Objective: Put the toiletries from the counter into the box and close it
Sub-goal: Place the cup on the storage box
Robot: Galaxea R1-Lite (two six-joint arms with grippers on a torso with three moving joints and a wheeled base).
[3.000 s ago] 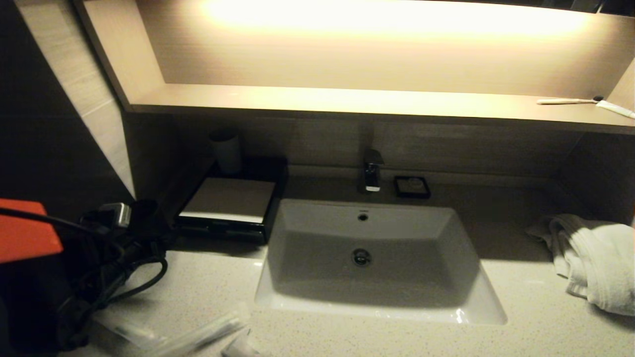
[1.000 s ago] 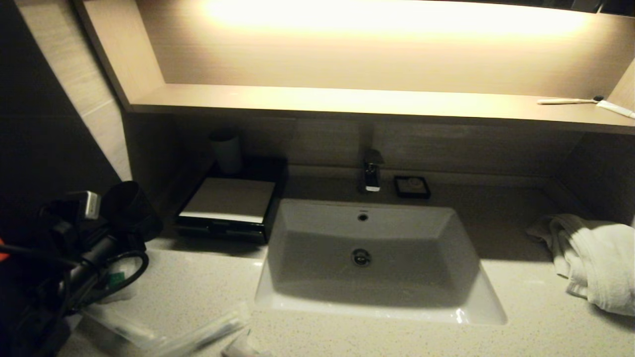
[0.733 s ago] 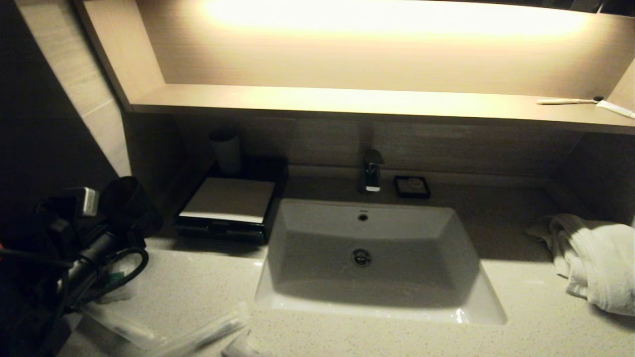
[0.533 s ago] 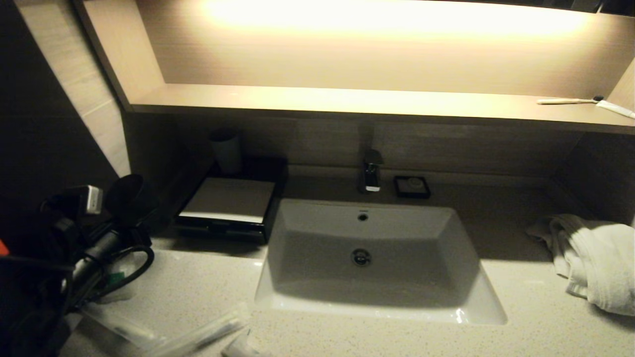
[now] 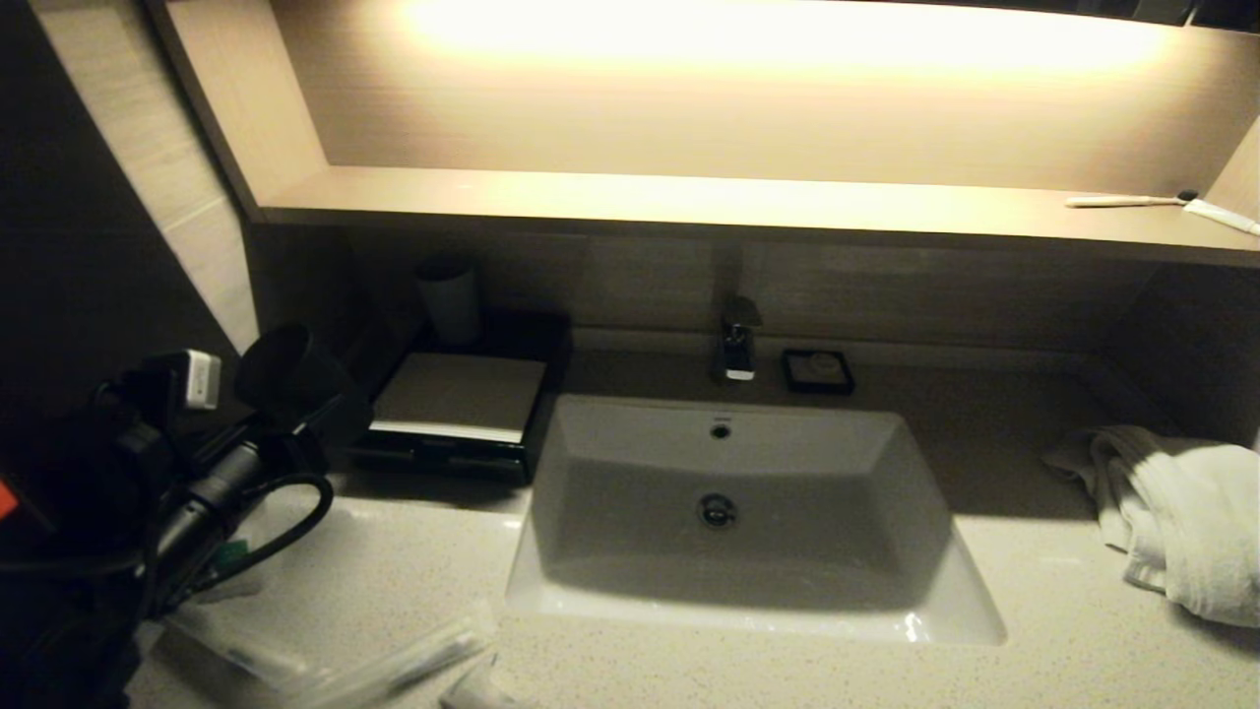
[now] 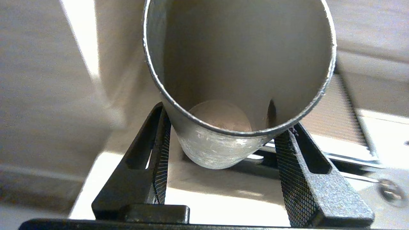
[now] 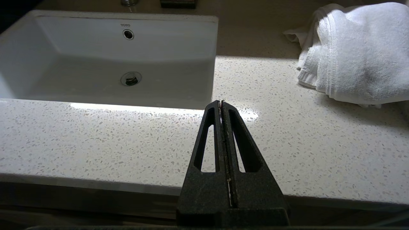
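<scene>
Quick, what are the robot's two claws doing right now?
Left gripper: closed on a metal cup.
Right gripper: shut, empty, over the counter.

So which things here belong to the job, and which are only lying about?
Job: grey metal cup in the left tool; black box with pale lid; clear-wrapped toiletries on the speckled counter.
Lying about: white towel; white sink; chrome tap.
</scene>
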